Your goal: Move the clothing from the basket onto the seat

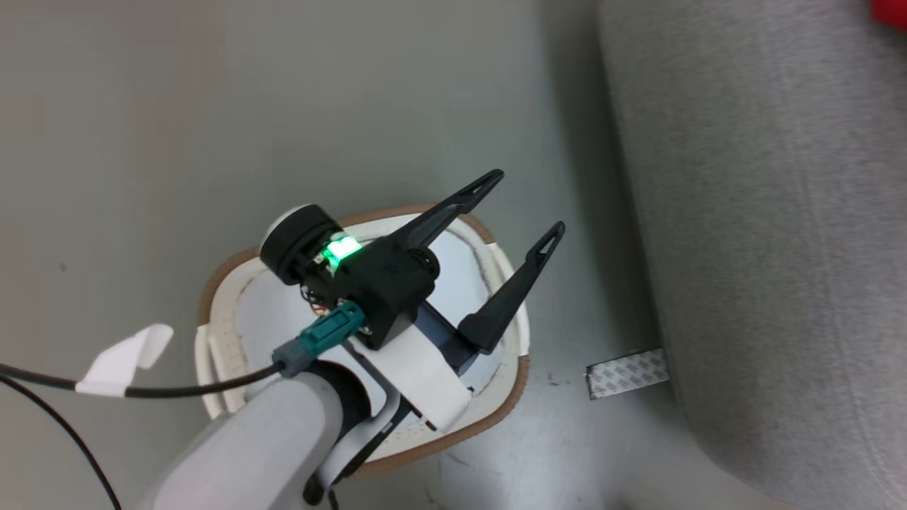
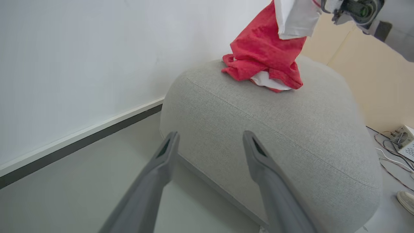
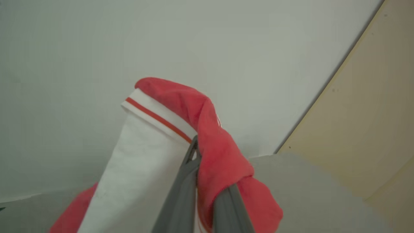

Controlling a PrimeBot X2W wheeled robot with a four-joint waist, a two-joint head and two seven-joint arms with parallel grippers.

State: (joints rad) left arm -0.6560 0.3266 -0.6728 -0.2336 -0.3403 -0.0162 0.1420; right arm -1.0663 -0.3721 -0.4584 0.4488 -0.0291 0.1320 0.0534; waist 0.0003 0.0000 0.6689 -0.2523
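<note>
Nearest to me is one small oval cream-white plastic basket [image 1: 221, 276] with a tan-brown rim, standing on the grey floor. Its pale bluish-white cloth liner [image 1: 460, 262] shows inside. One pale arm reaches over it, and the left gripper [image 1: 530, 200] hangs above the basket's 2 o'clock edge. Its two long dark fingers are spread wide apart with nothing between them. One green light glows on the wrist. One black cable with a white tape tag [image 1: 124, 361] trails off towards 9 o'clock.

On the floor at 4 o'clock from the basket lies one short strip of grey patterned tape [image 1: 627, 372], its far end at the foot of the seat.

One large light grey fabric-upholstered seat [image 1: 765, 212] with rounded edges stands at 3 o'clock from the basket, apart from it. Seen from the left wrist, the left gripper [image 2: 211, 134] points at the side of the seat [image 2: 275, 129].

On top of the seat lies the bright red fabric clothing [image 2: 265, 55] with white panels. It is one bunched bundle, and I cannot tell how many garments are in it. Its lower folds rest on the cushion and its upper end is lifted towards 1 o'clock. The right gripper [image 3: 199, 155] has its two fingers clamped on the clothing [image 3: 220, 155], just by a white cuff with one thin red stripe.

Beyond the seat at 4 o'clock are one small white box with loose wires [image 2: 402, 139] and one pale shoe [image 2: 406, 200].
</note>
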